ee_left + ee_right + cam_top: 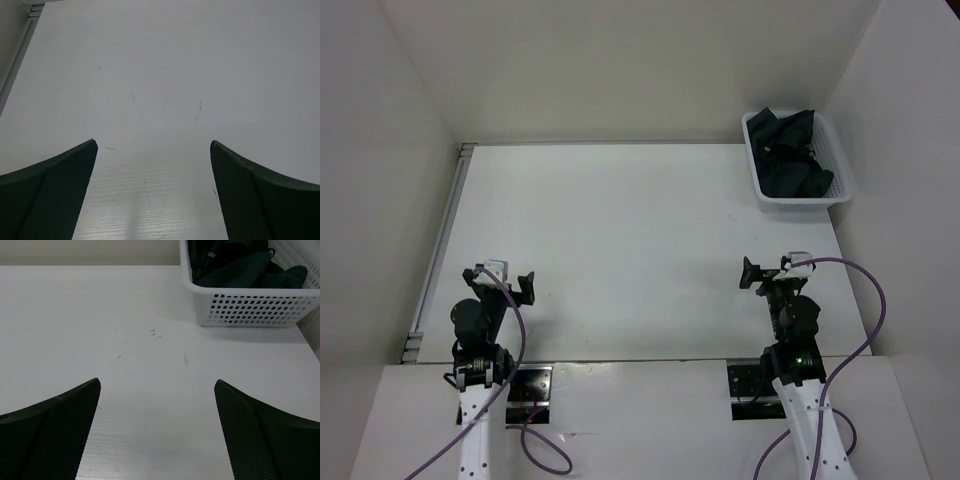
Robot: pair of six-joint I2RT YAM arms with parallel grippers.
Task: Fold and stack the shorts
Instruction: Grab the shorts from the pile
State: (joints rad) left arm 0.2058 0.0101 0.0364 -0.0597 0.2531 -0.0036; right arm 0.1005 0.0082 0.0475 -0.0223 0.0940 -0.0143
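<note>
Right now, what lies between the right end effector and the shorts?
Only bare table, then the basket wall around the shorts; the right wrist view shows it.

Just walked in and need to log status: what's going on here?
Nothing is being handled yet. The black shorts lie bunched in the white mesh basket at the far right corner of the table. Both arms sit near their bases, left pincer and right pincer open and empty. Folding has not begun.

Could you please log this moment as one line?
stage: not started | shorts: heaped in white mesh basket | left pincer: open, empty | right pincer: open, empty
</note>
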